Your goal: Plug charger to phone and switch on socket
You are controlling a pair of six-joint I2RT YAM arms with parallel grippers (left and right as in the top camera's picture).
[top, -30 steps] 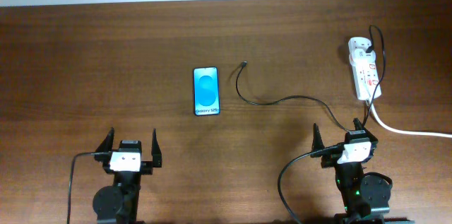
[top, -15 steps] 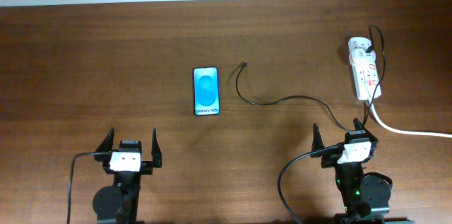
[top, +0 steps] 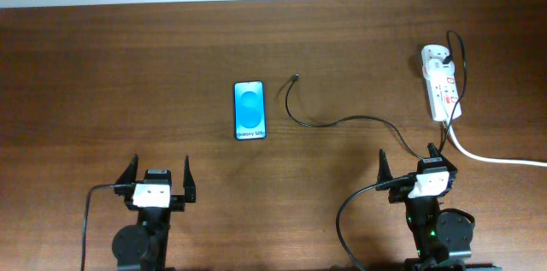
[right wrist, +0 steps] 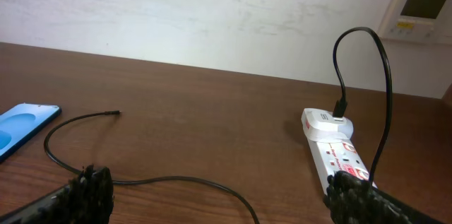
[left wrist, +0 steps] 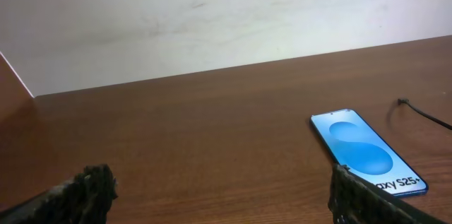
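Observation:
The phone (top: 249,109) lies flat on the brown table, blue screen up; it also shows in the left wrist view (left wrist: 367,150) and at the left edge of the right wrist view (right wrist: 21,126). The charger cable (top: 342,120) runs from the socket (top: 440,85) across the table, its plug tip (top: 296,77) lying free just right of the phone. The cable (right wrist: 176,179) and socket (right wrist: 332,146) show in the right wrist view. My left gripper (top: 158,177) is open and empty near the front edge. My right gripper (top: 412,164) is open and empty, below the socket.
A thick white cord (top: 491,156) leaves the socket toward the right edge. A wall thermostat (right wrist: 420,3) hangs behind the table. A pale wall bounds the far side of the table.

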